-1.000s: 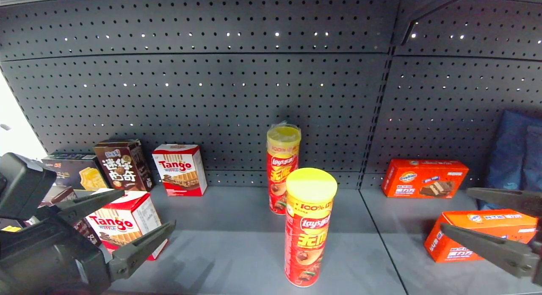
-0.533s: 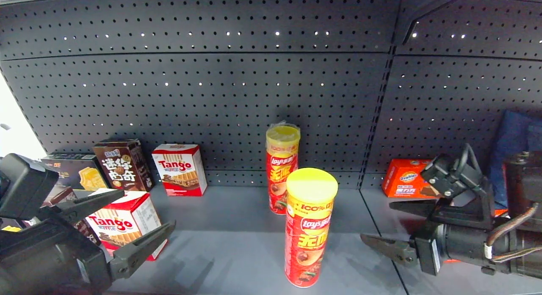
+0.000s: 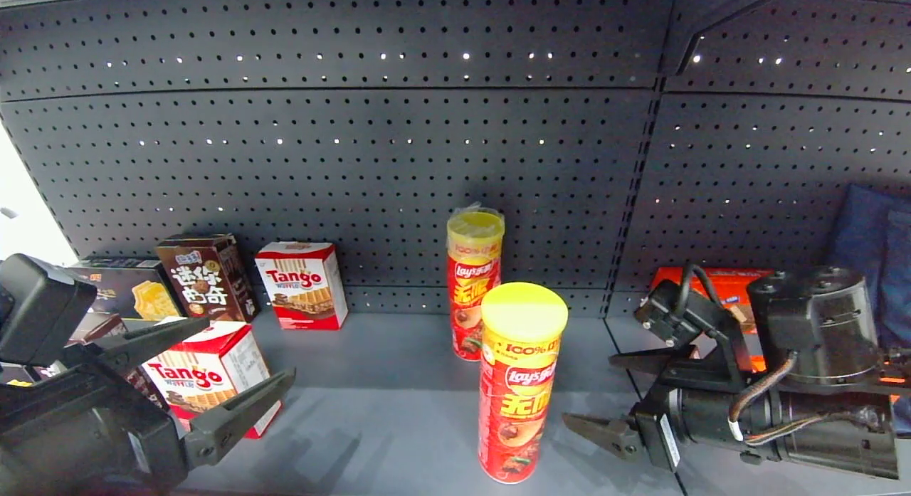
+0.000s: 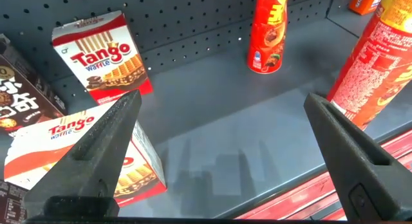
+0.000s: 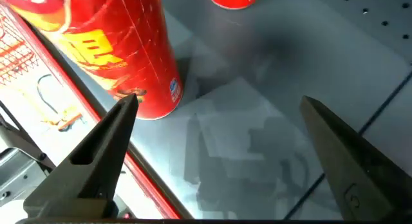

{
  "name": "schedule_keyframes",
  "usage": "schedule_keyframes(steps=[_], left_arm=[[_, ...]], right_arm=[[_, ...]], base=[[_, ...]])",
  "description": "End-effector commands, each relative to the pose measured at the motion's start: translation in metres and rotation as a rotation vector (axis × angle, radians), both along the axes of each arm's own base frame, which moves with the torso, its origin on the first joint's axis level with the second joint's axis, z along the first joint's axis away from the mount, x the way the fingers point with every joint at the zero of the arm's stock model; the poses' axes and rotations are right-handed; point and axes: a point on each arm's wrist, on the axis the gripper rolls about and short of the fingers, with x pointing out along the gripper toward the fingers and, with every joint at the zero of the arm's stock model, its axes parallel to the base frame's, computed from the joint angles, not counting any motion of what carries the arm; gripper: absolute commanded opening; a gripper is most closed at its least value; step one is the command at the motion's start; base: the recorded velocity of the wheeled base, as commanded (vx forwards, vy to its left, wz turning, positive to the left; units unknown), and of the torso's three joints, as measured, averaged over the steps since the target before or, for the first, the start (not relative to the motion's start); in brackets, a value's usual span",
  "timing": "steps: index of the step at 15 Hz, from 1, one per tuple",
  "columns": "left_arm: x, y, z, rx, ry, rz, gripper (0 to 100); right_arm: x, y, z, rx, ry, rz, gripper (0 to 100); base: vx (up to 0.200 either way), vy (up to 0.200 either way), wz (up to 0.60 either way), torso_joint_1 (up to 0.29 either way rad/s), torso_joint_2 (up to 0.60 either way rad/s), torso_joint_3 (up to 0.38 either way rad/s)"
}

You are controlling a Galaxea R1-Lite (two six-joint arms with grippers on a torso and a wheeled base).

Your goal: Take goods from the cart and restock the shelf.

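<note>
While the left claw (image 3: 249,352) hangs open by the front wafer box (image 3: 206,373) as before, the right claw (image 3: 594,391) has swung further in across the shelf (image 3: 398,389), jaws spread and empty. The front chip can (image 3: 519,389) stands upright near the shelf's front edge, just beside that claw's tips, outside the jaws.

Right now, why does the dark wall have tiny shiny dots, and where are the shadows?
Head view: some holes in the pegboard wall glow, likely light from behind, and its straight seams look bent. Left wrist view: the left gripper throws soft grey shadows on the shelf. Right wrist view: the right gripper does the same beside the front can.
</note>
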Motion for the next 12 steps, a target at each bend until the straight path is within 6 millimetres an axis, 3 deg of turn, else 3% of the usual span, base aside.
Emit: schedule_keyframes(steps=[1,12], left_arm=[[0.001,0.000,-0.001,0.002,0.003,0.000,100],[0.001,0.000,-0.002,-0.004,0.011,-0.003,100]], right_arm=[[0.005,0.006,-0.006,-0.015,0.018,0.007,100],[0.015,0.035,-0.011,-0.029,0.030,0.063,100]], base=[[0.000,0.000,0.00,0.000,0.00,0.000],[0.000,0.000,0.00,0.000,0.00,0.000]])
